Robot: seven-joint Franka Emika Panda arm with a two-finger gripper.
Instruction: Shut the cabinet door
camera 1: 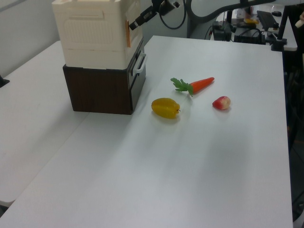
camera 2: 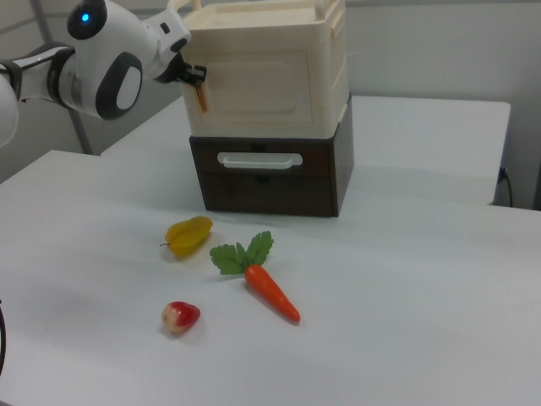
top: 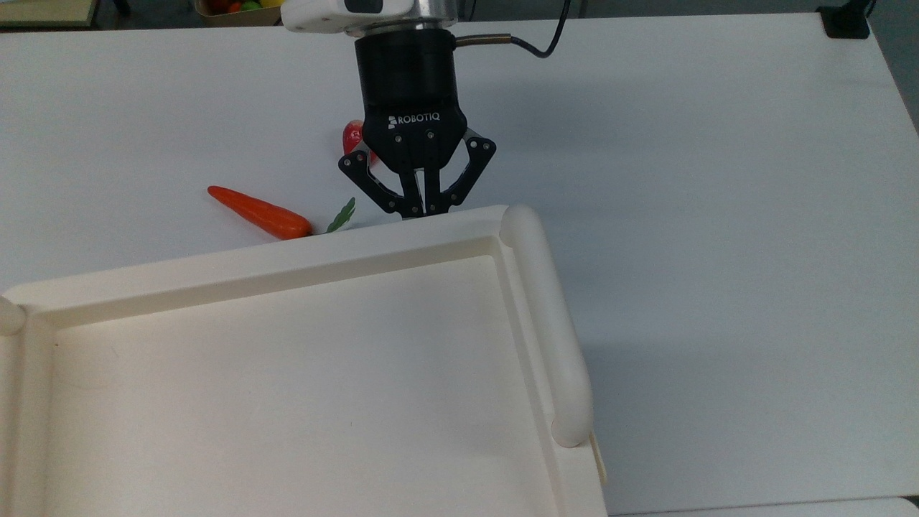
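Observation:
The cabinet is a cream box on a dark brown base (camera 2: 270, 193), and its wide recessed top (top: 287, 373) spreads across the top view's lower left. The cabinet door (camera 2: 254, 85) is the cream front panel, lying almost flush with the box. A thin orange strip shows along its edge (camera 1: 128, 33) on the right view's left. My gripper (top: 421, 210) is shut with nothing between its fingers. Its tips press against the door's free edge, just under the top rim (camera 2: 198, 78), and reach in from the left view's right (camera 1: 134, 24).
On the white table in front of the cabinet lie a carrot with green leaves (camera 2: 270, 292), a yellow fruit (camera 2: 189, 234) and a small red fruit (camera 2: 181, 315). A drawer with a pale handle (camera 2: 259, 160) sits below the door. The robot arm (camera 2: 110, 59) stands at the right view's left.

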